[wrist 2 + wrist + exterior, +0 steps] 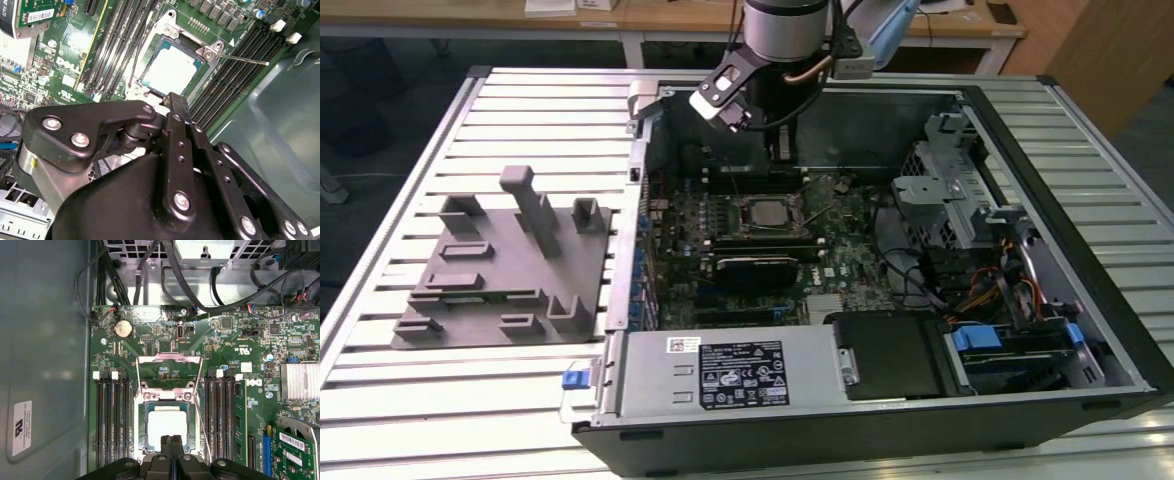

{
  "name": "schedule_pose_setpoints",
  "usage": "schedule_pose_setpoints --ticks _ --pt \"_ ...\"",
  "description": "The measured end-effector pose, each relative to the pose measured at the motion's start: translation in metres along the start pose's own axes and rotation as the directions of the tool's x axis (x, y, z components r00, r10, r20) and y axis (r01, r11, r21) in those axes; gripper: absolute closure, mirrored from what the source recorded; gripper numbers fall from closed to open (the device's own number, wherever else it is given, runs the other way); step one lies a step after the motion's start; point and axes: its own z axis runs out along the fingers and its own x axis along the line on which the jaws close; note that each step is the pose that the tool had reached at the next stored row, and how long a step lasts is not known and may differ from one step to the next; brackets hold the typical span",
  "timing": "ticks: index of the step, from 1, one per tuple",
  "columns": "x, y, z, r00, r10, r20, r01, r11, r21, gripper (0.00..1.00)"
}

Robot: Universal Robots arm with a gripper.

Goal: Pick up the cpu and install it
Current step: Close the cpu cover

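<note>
While my gripper [782, 158] hangs inside the case [854, 445], the cpu [765, 212] lies in its socket [790, 213] | second wrist view: my fingers are pressed together, pinching nothing, near the smooth silvery square; a nudge could skew it | first wrist view: the thin steel load plate [170, 358] stands open, so bent pins seem possible.
</note>
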Motion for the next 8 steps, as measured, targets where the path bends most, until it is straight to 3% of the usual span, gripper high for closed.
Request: schedule_pose_setpoints --ticks 8 --pt "0.0000 0.0000 -0.0001 1.0000 0.000 0.0001 0.000 1.0000 0.0000 0.89"
